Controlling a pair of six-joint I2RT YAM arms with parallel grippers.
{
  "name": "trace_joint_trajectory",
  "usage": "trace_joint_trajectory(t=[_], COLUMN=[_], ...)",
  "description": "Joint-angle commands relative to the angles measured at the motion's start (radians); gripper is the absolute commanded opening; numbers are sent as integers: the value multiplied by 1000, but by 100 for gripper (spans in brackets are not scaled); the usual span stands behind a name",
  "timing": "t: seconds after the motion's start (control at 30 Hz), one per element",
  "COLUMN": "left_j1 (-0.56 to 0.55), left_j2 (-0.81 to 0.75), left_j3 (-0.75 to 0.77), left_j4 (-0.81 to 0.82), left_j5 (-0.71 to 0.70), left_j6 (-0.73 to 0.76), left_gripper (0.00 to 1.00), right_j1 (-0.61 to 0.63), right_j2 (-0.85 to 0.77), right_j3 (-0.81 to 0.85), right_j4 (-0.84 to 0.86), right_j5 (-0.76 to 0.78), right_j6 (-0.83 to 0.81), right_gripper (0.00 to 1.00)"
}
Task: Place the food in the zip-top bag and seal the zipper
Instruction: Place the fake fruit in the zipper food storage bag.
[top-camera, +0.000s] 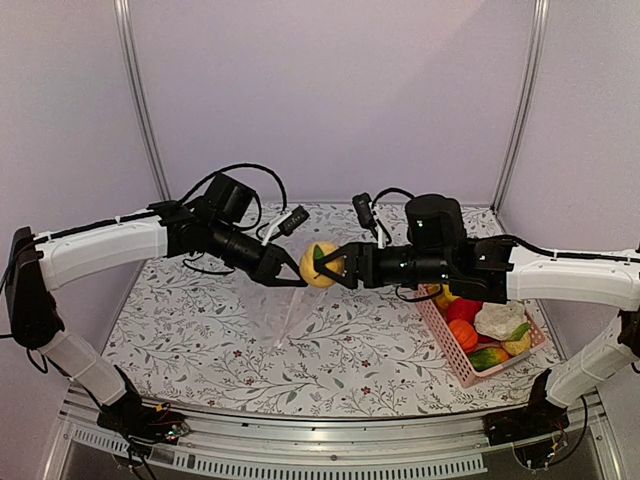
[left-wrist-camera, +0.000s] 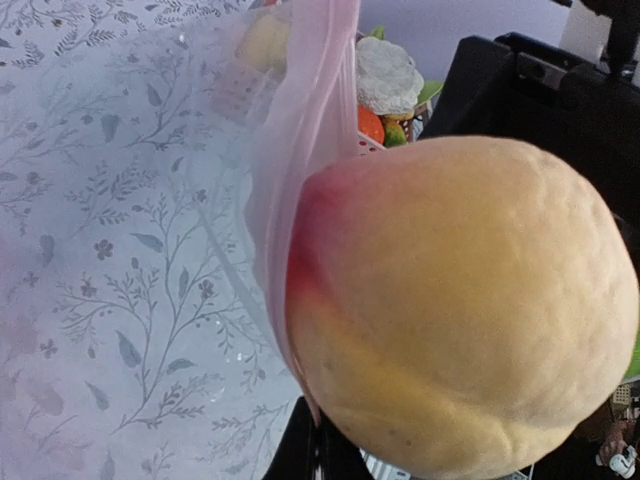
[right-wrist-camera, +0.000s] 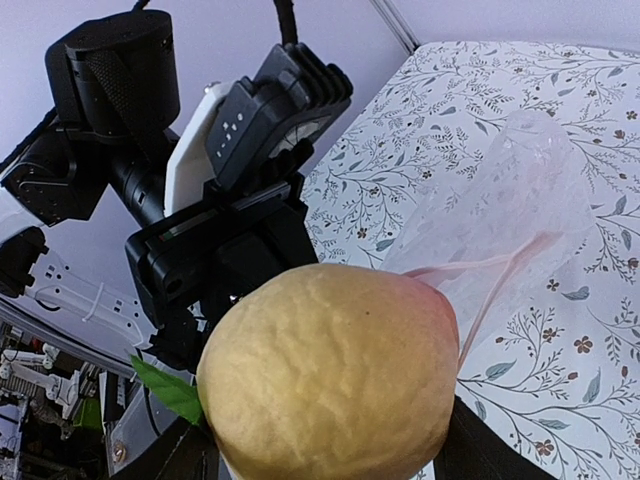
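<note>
Pink basket (top-camera: 445, 345) sat on the floral counter (top-camera: 200, 330) at right, under the right arm. It held a cauliflower (top-camera: 500, 320), red fruit (top-camera: 462, 309), an orange piece (top-camera: 463, 335) and more, well apart from the bag.

Both arms met mid-counter, raised off the surface. Left tool (top-camera: 290, 277) was clenched on the mouth edge of the zip-top bag (top-camera: 285, 315), which hung limp, its lower end down on the counter. Right tool (top-camera: 335, 265) gripped a yellow-orange fruit (top-camera: 320, 265) with a green leaf, just beside the left tool at the bag's mouth.

In the left wrist view, the pink zipper (left-wrist-camera: 300, 130) ran across the fruit's side, touching it. Cannot tell if the fruit was inside the mouth.
</note>
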Motion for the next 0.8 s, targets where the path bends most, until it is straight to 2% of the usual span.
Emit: trace_joint_trajectory(t=[0.0, 0.77], left_j1=[-13, -13], left_j2=[-13, -25], left_j3=[-4, -7], left_j4=[11, 10], left_j5=[24, 24], left_j6=[24, 28], left_gripper=[0, 0], right_j1=[2, 2], right_j2=[18, 57], right_j3=[-14, 11], right_j4=[-45, -145], right_j5=[48, 111], right_j6=[-6, -15], right_gripper=[54, 52])
